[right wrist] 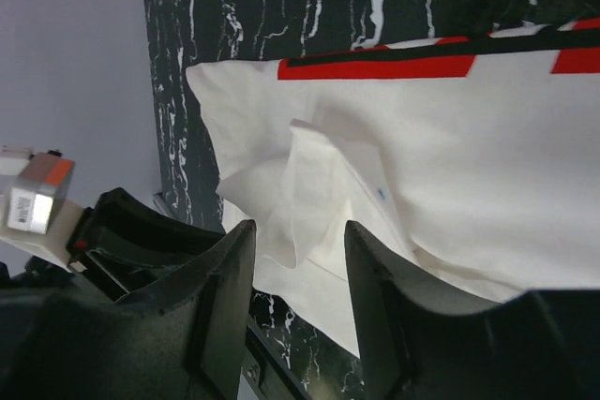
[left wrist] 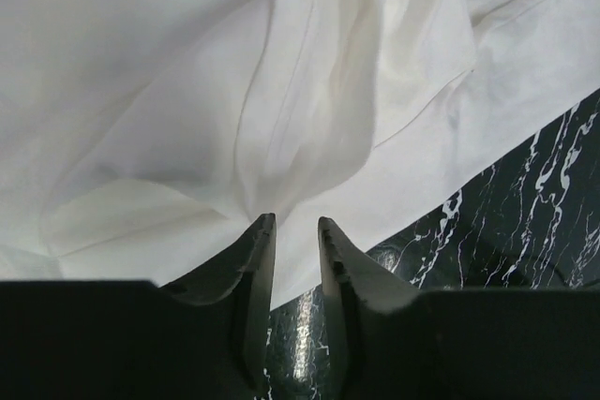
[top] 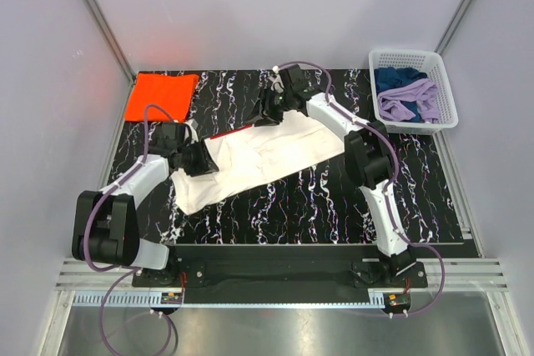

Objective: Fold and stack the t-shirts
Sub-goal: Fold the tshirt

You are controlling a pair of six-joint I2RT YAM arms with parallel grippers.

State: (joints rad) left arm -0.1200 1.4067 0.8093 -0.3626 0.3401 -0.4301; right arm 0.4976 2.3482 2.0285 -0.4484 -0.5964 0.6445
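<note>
The white t-shirt (top: 267, 152) lies as a long crumpled strip slanting across the black marbled table, with a bit of red at its far edge. My left gripper (top: 203, 158) is at its left part. In the left wrist view that gripper (left wrist: 295, 220) is open by a narrow gap, and a raised crease of white cloth (left wrist: 187, 91) stands just past the tips. My right gripper (top: 271, 110) is over the middle of the shirt's far edge. Its jaws (right wrist: 300, 227) stand open on either side of a small raised fold, below the red print (right wrist: 375, 67). The orange t-shirt (top: 161, 96) lies folded at the far left corner.
A white basket (top: 442, 64) at the far right holds blue and purple cloth. Grey walls enclose the table (top: 334, 198) at the back and sides. The right arm's links reach over the table's right half.
</note>
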